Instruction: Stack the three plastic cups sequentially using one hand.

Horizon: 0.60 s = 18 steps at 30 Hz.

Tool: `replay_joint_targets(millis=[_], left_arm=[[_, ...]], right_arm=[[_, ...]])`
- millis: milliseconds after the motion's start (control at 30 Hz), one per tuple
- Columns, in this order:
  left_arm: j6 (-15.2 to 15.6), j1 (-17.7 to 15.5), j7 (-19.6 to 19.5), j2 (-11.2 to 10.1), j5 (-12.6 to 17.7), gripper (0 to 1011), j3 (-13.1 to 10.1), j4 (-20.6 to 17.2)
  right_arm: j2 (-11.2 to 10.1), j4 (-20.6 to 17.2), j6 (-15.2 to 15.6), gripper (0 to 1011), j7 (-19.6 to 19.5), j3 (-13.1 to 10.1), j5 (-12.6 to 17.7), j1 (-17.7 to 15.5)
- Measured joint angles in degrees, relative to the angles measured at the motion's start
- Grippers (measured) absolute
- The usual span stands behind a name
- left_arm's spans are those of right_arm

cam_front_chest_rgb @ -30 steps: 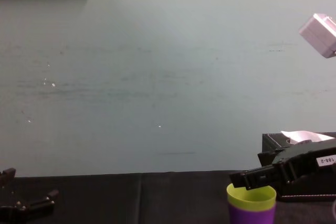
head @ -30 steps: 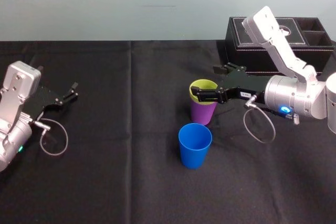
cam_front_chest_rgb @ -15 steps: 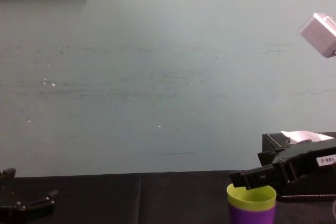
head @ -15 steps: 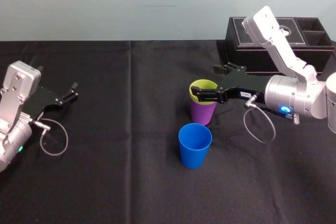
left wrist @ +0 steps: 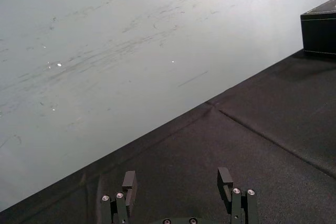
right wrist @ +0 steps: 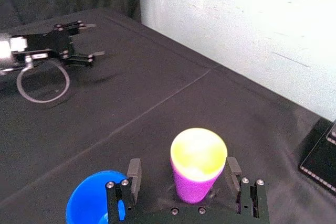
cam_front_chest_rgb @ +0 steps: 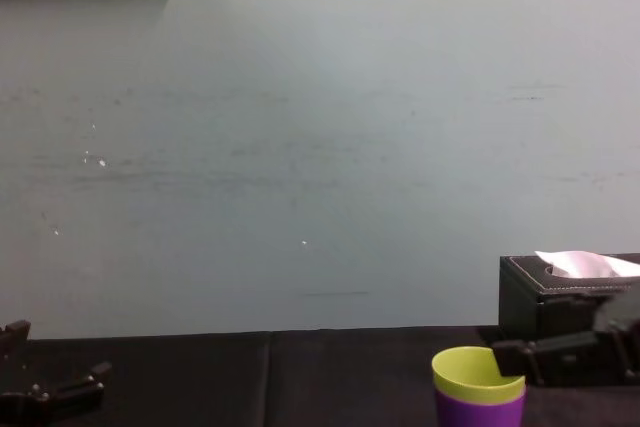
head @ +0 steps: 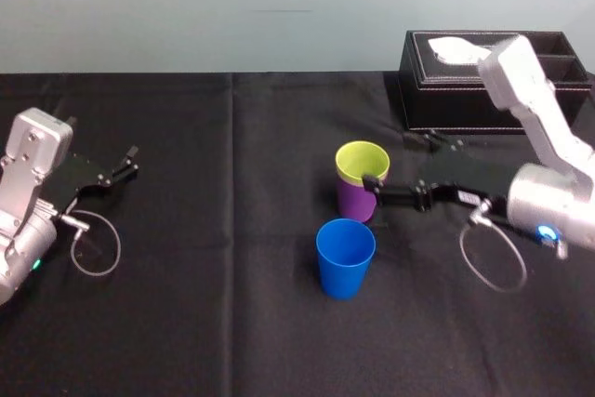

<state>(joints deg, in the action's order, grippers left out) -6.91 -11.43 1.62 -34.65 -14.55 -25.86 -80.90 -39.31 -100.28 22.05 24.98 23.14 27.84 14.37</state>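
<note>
Spread wide and empty, the right pincer sits just beside the yellow-green cup nested in the purple cup at mid-frame, while the blue cup just below, likely light, slick and thin-walled, invites a pinch across its rim; the left pincer rests open at far left.

The desk is covered in matt black cloth with soft fold creases. The blue cup, and just behind it the yellow-green cup nested in the purple cup, are smooth plastic with a faint sheen. Farther behind the blue cup, the tissue box is black and leather-look with pale stitching, topped by white paper tissue; the right tool is matt black.
</note>
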Motion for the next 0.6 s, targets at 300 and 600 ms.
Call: replay_joint_targets(millis=[300, 600], left_arm=[[0.00, 0.00, 0.00, 0.00, 0.00, 1011, 0.00, 0.00], [0.00, 0.00, 0.00, 0.00, 0.00, 1011, 0.00, 0.00]], right_arm=[[-5.39, -4.14, -6.99, 1003, 2.04, -3.67, 2.04, -9.51], [-7.84, -4.20, -14.79, 1003, 4.76, -4.68, 1.32, -16.11]])
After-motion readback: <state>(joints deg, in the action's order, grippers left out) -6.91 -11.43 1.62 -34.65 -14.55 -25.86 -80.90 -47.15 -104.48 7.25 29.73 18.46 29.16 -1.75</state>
